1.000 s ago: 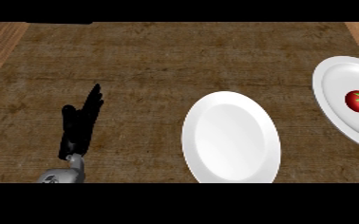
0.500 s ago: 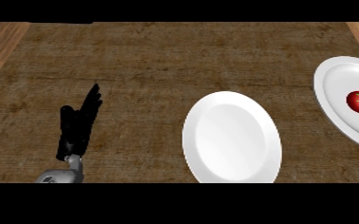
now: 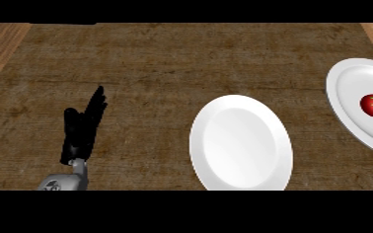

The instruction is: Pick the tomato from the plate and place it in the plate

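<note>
Here, a brown counter (image 3: pixel 182 64) carries two white plates: the nearer plate (image 3: pixel 241 145) lies bare at centre, while the far plate (image 3: pixel 348 98), cut by the right edge, holds the red tomato (image 3: pixel 367 104). The left hand (image 3: pixel 84 126) rests at lower left, fingers straight and pressed together, holding nothing. The right hand is out of view. Nothing grips the tomato, which sits well apart from the central plate.

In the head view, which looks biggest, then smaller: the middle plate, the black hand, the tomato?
1. Middle plate, biggest.
2. Left hand, open and resting at the lower left.
3. Tomato, smallest, though cut by the right edge.
</note>
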